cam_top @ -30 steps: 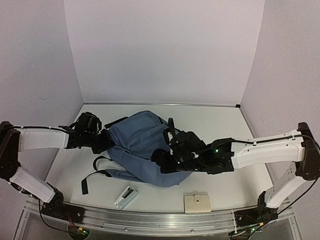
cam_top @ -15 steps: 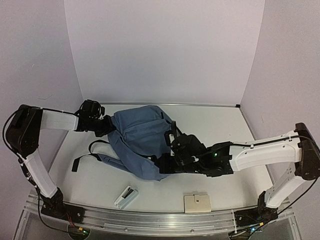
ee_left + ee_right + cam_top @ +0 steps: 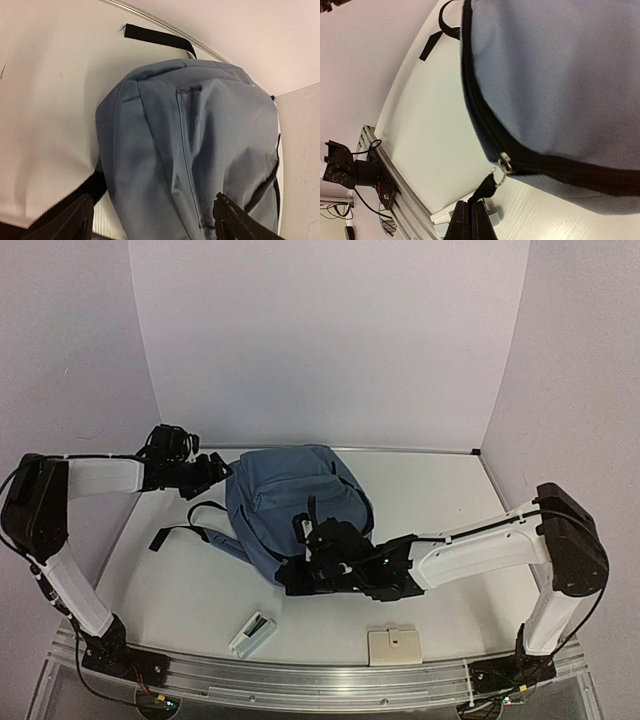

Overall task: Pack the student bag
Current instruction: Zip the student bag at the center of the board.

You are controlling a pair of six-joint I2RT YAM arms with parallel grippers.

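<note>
The student bag (image 3: 285,498) is a slate-blue backpack lying in the middle of the table. My left gripper (image 3: 214,473) hovers at its far left end, open, and its dark fingertips (image 3: 75,220) straddle the blue fabric (image 3: 200,145) without pinching it. My right gripper (image 3: 290,578) sits at the bag's near left edge. In the right wrist view it (image 3: 472,212) is shut on the black zipper pull (image 3: 489,190), which hangs from a metal ring (image 3: 503,165) on the black zipper line. The bag's inside is hidden.
A white and grey slim box (image 3: 252,633) and a beige square pad (image 3: 393,646) lie near the front edge. Black straps (image 3: 185,532) trail left of the bag. The metal rail (image 3: 300,680) runs along the near edge; walls enclose the table.
My left gripper let go of the bag and opened, drawing back left. My right gripper slid left and nearer with the zipper pull, and the bag settled toward the middle.
</note>
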